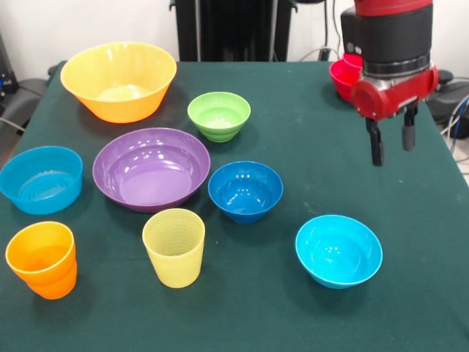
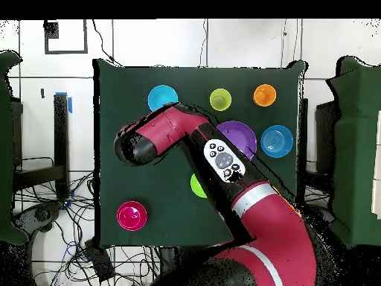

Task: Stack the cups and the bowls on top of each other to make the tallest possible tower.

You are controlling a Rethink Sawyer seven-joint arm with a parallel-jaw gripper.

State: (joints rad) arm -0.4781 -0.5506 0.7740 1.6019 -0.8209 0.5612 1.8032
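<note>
My gripper [image 1: 392, 143] hangs open and empty over the right side of the table, in front of the tower [image 1: 340, 78], a red cup in a red bowl half hidden behind the arm; the tower [image 2: 132, 215] shows whole from overhead. The cyan bowl [image 1: 338, 250] sits nearer the front, below the gripper. To its left lie the dark blue bowl [image 1: 245, 191], purple bowl [image 1: 151, 167], lime green bowl [image 1: 218, 115], yellow-orange bowl [image 1: 119, 79] and light blue bowl [image 1: 41, 179]. The pale yellow cup [image 1: 174, 246] and orange cup [image 1: 42, 259] stand upright at the front.
In the overhead view the arm [image 2: 223, 160] covers the dark blue bowl and parts of the purple bowl [image 2: 244, 132] and lime green bowl [image 2: 195, 186]. Cables and dark chairs surround the green-covered table [image 1: 293, 315].
</note>
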